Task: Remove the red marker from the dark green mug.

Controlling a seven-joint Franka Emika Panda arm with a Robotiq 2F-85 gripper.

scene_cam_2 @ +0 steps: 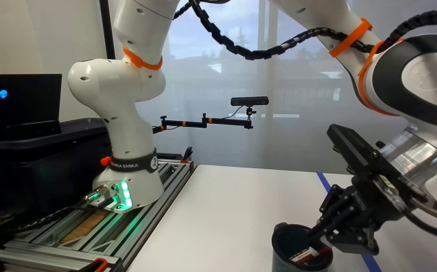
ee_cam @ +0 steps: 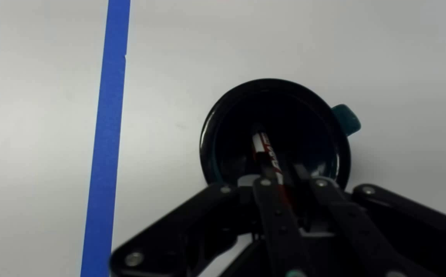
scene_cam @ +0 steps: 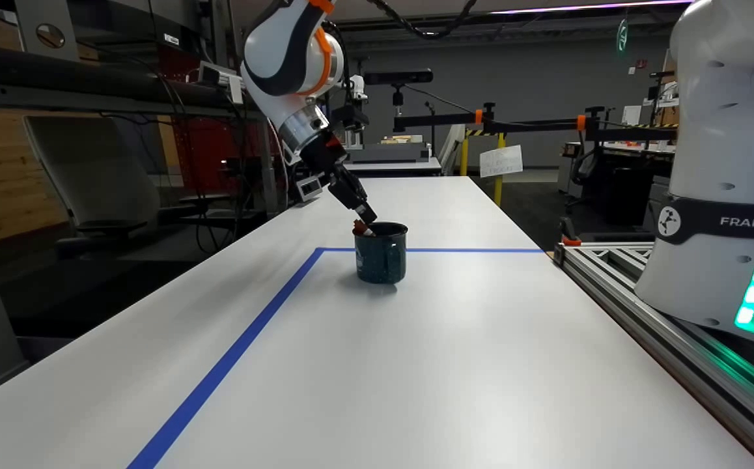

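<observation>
Marker (ee_cam: 272,156) slants down into mug (scene_cam: 381,259), upper end apparently pinched by tool (scene_cam: 367,215).

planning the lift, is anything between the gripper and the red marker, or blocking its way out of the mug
Nothing visible separates the gripper from the red marker: in the wrist view, the marker shows between the fingers. The dark green mug has no lid, though its wall might catch a sideways pull.
</observation>
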